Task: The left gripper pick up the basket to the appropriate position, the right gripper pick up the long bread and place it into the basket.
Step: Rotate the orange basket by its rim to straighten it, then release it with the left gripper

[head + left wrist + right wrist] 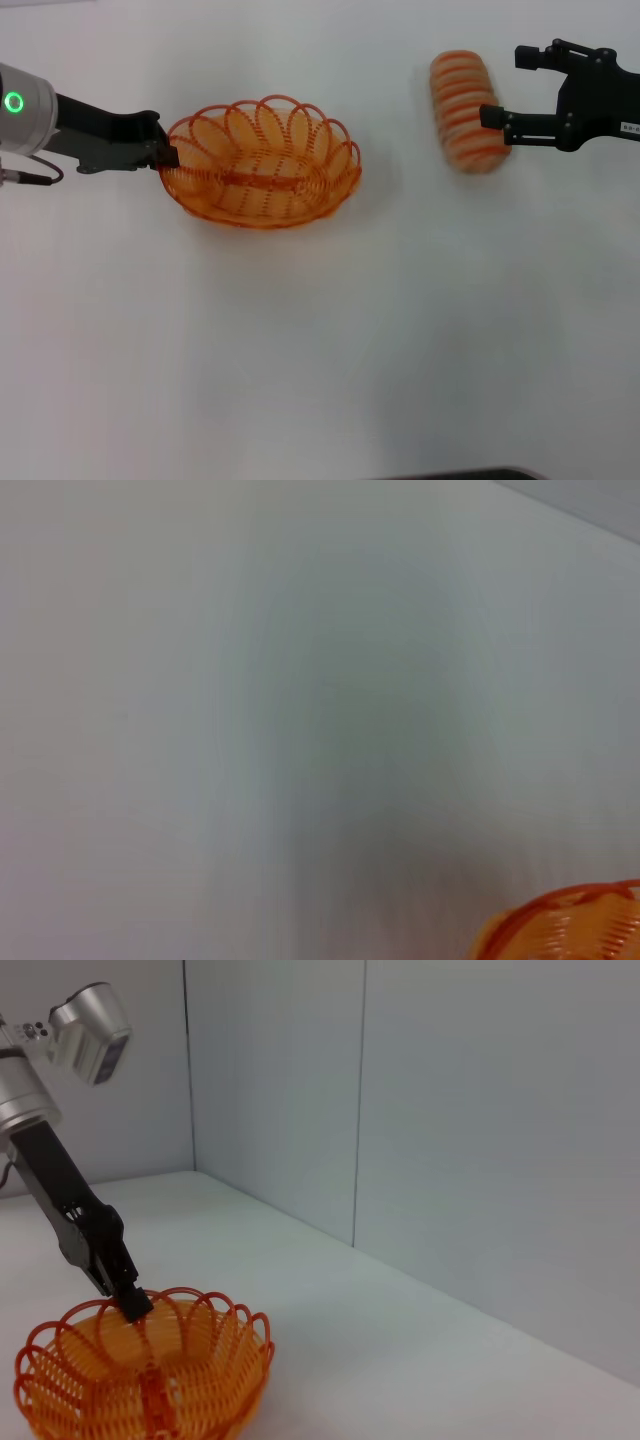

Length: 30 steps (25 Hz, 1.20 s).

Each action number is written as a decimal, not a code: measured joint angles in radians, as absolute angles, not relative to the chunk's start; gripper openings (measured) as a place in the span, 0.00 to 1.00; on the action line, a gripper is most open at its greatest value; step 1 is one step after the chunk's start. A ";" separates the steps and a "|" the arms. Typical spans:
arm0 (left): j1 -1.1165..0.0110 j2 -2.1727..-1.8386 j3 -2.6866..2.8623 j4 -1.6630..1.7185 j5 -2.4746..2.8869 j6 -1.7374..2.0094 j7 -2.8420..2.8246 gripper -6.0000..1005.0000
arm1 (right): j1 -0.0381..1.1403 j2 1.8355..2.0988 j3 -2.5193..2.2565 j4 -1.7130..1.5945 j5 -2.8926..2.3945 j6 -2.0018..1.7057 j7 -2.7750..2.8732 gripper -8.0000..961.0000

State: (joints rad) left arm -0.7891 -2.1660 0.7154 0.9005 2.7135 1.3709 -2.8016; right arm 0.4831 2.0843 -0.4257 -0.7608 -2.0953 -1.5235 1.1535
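The orange wire basket [262,205] sits left of centre on the white table. My left gripper [165,153], on the arm with the green light, is shut on the basket's left rim. The right wrist view shows it [131,1301] pinching the rim of the basket [150,1385]. A bit of the basket's rim [570,925] shows in the left wrist view. The long bread [465,112] lies at the far right, looking blurred. My right gripper [505,87] is open just right of the bread, with one fingertip [492,117] overlapping the loaf's right side.
The white table [320,360] stretches wide in front of the basket and bread. Grey wall panels [450,1140] stand behind the table. A dark edge [460,474] shows at the front of the head view.
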 joint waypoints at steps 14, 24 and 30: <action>-0.755 -2.171 0.739 0.925 2.700 1.347 -2.867 0.08 | 0.485 2.084 -0.424 -0.758 -2.095 -1.497 1.153 0.95; -0.737 -2.172 0.773 0.918 2.674 1.309 -2.878 0.09 | 0.490 2.085 -0.426 -0.758 -2.095 -1.485 1.148 0.95; -0.730 -2.172 0.782 0.914 2.667 1.291 -2.878 0.09 | 0.491 2.086 -0.426 -0.758 -2.095 -1.485 1.148 0.95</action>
State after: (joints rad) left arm -0.7300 -2.1721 0.7823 0.9138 2.6674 1.2909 -2.8778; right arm 0.4911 2.0862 -0.4256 -0.7578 -2.0954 -1.4848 1.1478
